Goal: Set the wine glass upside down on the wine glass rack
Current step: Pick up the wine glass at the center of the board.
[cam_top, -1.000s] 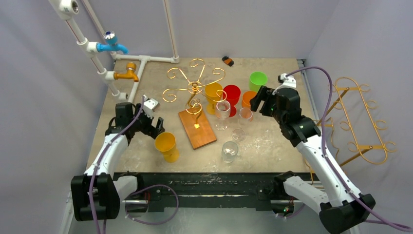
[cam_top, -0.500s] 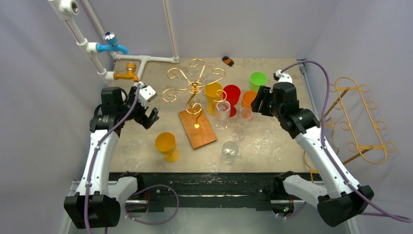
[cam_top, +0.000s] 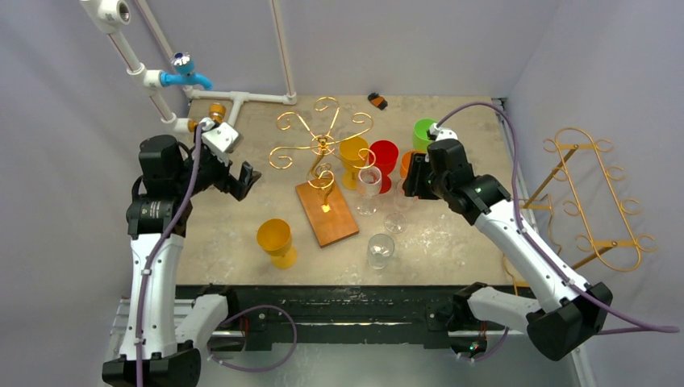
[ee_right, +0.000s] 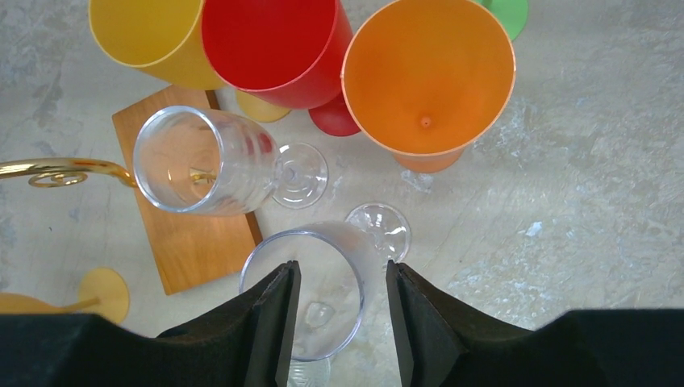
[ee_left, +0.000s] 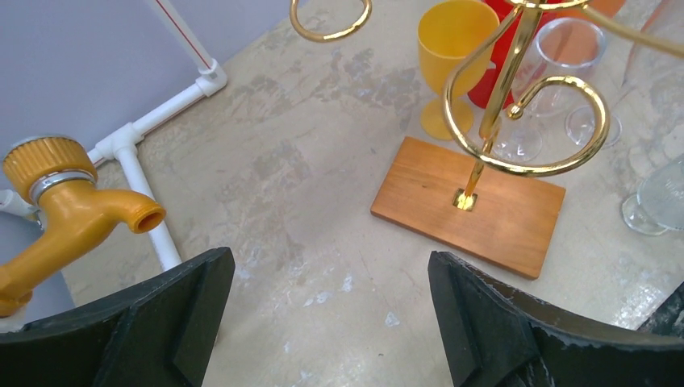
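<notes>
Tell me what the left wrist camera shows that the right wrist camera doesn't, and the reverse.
Only the left wrist: the yellow tap and white pipes. Only the right wrist: the right end effector over a clear glass, plus a bit of the green cup. Both: the rack's wooden base and the yellow cup.

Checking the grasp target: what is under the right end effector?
An upright clear wine glass, its rim partly between the fingers of the right end effector. One finger covers part of the rim; in the top view the end effector hides most of it.
</notes>
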